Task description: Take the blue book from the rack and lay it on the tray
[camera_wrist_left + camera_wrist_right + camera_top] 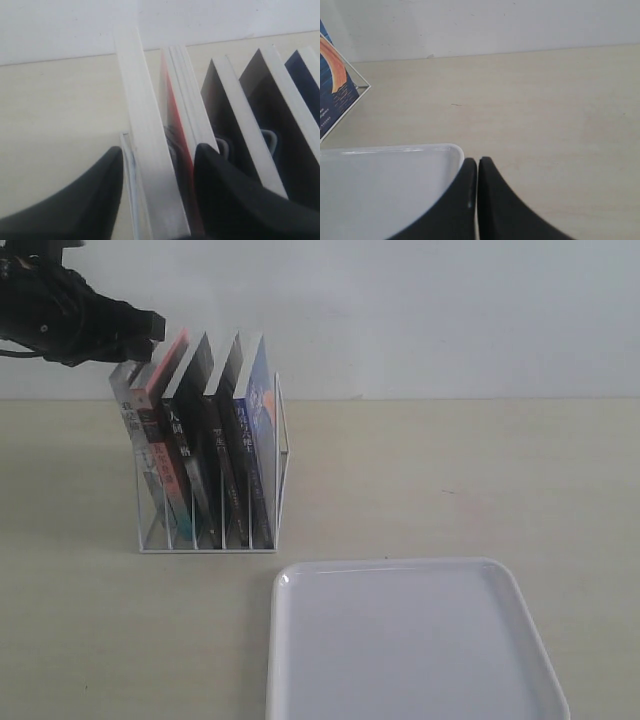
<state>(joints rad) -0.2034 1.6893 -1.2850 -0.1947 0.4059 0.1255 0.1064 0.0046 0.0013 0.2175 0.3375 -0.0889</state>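
Note:
The blue book (260, 435) stands in the rightmost slot of the white wire rack (283, 455), leaning left like the others. Its deep blue cover also shows in the left wrist view (305, 85), and its orange crescent in the right wrist view (332, 90). My left gripper (157, 330) is at the top of the rack's leftmost books, far from the blue book. It is open (159, 167), its fingers straddling a pale book (145, 150) beside a red-covered book (177, 130). My right gripper (478, 165) is shut and empty, beside a corner of the white tray (385, 190). It is out of the exterior view.
Two black-spined books (205, 450) fill the middle slots between the red-covered book (160, 390) and the blue one. The tray (400, 650) lies flat in front of the rack, to its right. A pale wall (450, 310) stands behind the beige table.

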